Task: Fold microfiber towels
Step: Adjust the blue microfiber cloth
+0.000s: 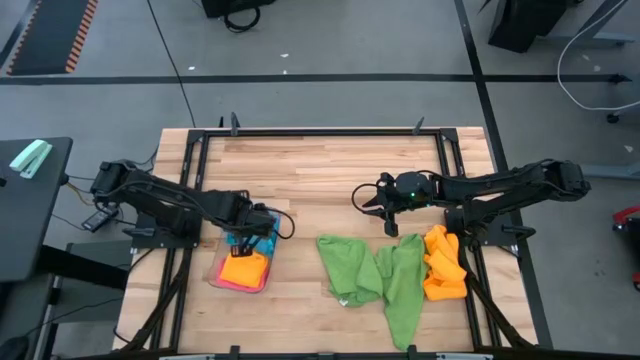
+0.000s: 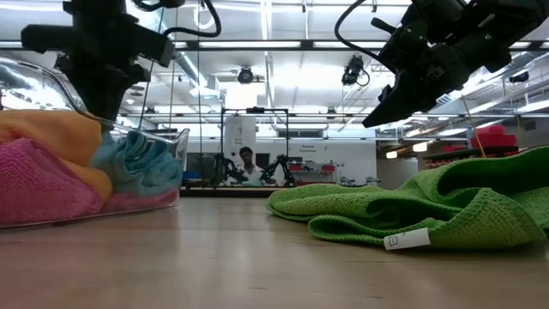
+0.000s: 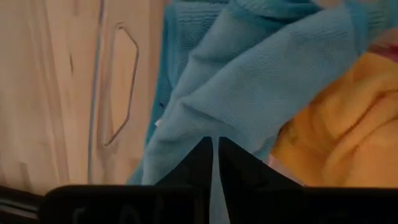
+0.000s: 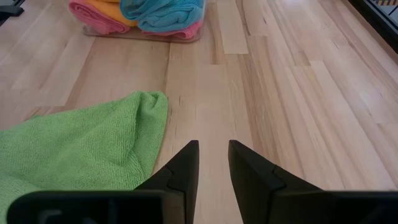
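Folded pink, orange and sky-blue microfiber towels (image 1: 246,268) fill the clear plastic tray (image 1: 214,276) — green ones (image 1: 375,280) lie unfolded. The left end effector (image 1: 250,241), nearly closed, hovers over blue cloth; the right end effector (image 1: 388,222) hovers narrowly parted, empty.

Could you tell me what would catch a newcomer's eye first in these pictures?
Probably the green towels, sprawled unfolded at the table's front, right of centre, with crumpled orange towels beside them at the right edge. Next, the clear tray at front left, packed with pink, orange and blue cloths, where the left gripper sits over the blue towel. The right gripper hovers empty above bare wood.
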Motion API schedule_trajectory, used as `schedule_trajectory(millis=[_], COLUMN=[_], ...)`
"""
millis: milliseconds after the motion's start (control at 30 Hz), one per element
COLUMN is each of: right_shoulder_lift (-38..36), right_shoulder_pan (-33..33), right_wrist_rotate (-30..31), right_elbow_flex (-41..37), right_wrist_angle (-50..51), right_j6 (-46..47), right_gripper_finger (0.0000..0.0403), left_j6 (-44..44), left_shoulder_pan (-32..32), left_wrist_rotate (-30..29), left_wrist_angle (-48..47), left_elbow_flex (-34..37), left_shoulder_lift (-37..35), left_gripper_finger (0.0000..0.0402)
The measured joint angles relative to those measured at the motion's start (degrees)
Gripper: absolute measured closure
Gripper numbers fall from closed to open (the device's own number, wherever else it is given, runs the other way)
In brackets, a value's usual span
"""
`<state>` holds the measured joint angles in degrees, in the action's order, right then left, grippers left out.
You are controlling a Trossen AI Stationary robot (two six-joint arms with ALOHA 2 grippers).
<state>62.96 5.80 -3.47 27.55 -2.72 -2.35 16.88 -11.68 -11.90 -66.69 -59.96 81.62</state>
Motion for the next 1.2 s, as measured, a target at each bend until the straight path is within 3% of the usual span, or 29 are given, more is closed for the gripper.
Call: schedule_trajectory(millis=[300, 467, 667, 1000, 1200], right_shoulder_lift=[0.0, 0.0, 0.0, 0.0, 0.0], right_shoulder_pan=[0.0, 0.01, 0.0, 0.01, 0.01], right_wrist_rotate=[-0.01, -0.01, -0.01, -0.01, -0.01], right_elbow_flex=[0.0, 0.0, 0.0, 0.0, 0.0], right_wrist_angle=[-0.03, -0.69, -0.81, -0.83, -0.81], right_j6=[0.2, 0.22, 0.22, 0.42, 0.42], right_gripper_finger=[0.0307, 0.0307, 0.0307, 0.0307, 0.0307], left_j6=[2.89, 3.9, 4.78, 2.9, 0.32], left_shoulder_pan=[0.0, 0.0, 0.0, 0.0, 0.0], left_wrist_rotate=[-0.33, 1.82, 2.08, 2.11, 1.31], left_wrist_angle=[-0.39, 3.9, 2.98, -6.47, -3.41], left_elbow_flex=[9.47, 13.04, 12.37, 3.23, 1.11], left_shoulder_lift=[0.02, 0.24, 0.24, 0.15, 0.13], left_gripper_finger=[0.0394, 0.0382, 0.0368, 0.0381, 0.0372])
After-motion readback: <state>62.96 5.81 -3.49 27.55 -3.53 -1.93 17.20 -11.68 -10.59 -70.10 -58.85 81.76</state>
